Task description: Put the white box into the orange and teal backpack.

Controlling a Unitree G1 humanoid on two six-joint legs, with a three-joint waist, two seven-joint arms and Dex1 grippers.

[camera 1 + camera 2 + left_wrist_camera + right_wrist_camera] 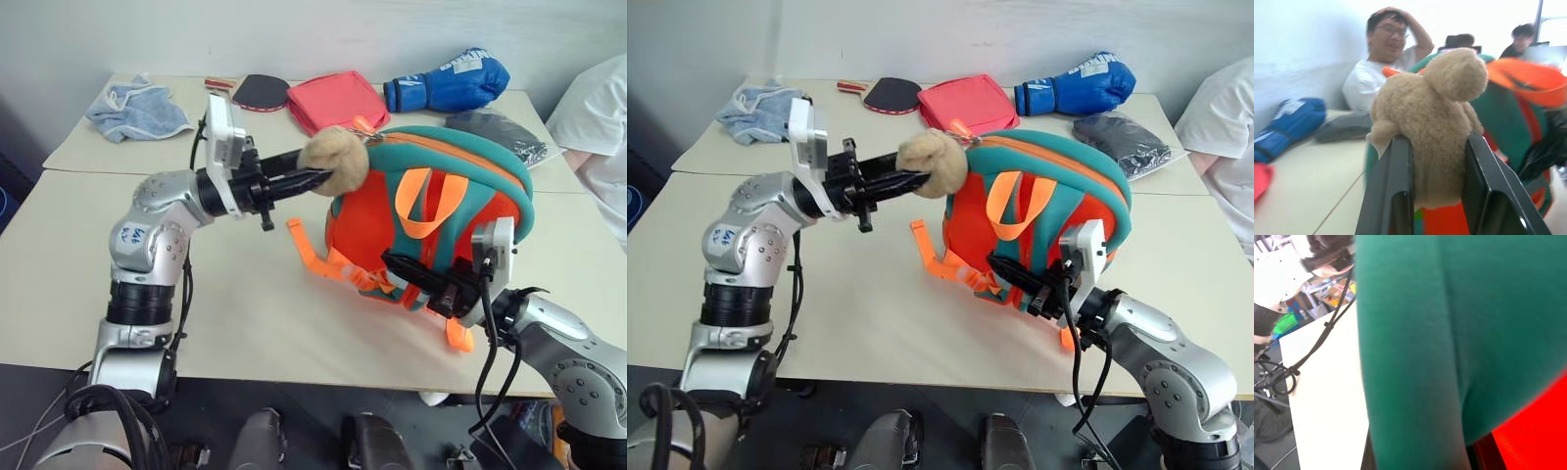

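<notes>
Standing upright near the middle of the table: orange and teal backpack, strap side toward the robot, teal top arching over. Pinched from two sides, most likely to hold the soft fabric steady and pull the top apart

Left gripper reaching in roughly level from the robot's left, narrowed down onto the tan plush toy hanging at the upper corner of the bag. Seen along the wrist: black fingers pressing into either flank of the toy, fur bulging above them. Probably chosen as a handle, being the one firm lump near the zip

Right gripper low on the near side, nearly fully closed and nipping the teal trim beside the orange webbing straps. Judged as an anchor, keeping the bag from sliding or toppling under a tug at the top

Whereabouts of the white box: impossible to tell from here, possibly inside already or hidden behind the bag. No telling either how wide the opening gapes

Lying well apart at the far edge and of no concern: blue boxing glove and red cloth

Worth watching: toy slipping from the pinch, or the bag tipping toward the robot's left
</notes>
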